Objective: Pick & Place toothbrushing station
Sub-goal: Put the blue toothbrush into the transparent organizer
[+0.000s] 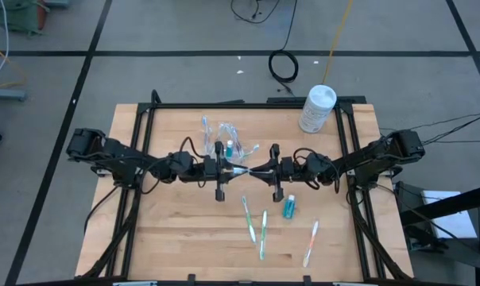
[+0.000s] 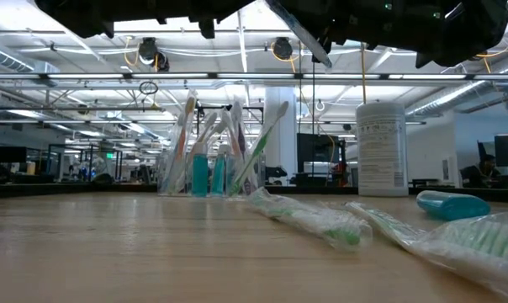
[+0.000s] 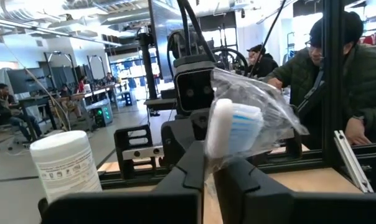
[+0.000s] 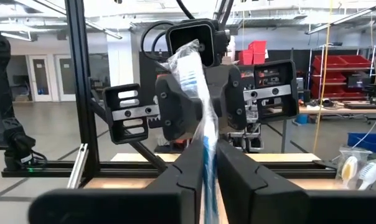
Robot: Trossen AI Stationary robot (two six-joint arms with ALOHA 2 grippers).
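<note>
My two grippers meet tip to tip above the table's middle. My left gripper and my right gripper are both shut on one toothbrush in a clear wrapper. It shows as a slanting strip at the top of the low view. The clear cup, holding toothbrushes and blue tubes, stands on its base just beyond the grippers; it also shows in the low view. Three wrapped toothbrushes and a blue toothpaste tube lie flat on the near part of the table. My left gripper pinches the wrapped toothbrush between its two fingers just below the white and blue brush head, which sticks out past the fingertips. The fingers come level from the table's left. The brush is lifted clear of the table. My right gripper pinches the wrapped toothbrush's handle part between its two fingers, coming level from the table's right. The wrapped end rises past the fingertips toward the left gripper. The brush is clear of the table.
A white cylindrical canister stands at the table's far right corner and shows in the low view. A black frame runs around the table. People sit beyond the table in the left wrist view.
</note>
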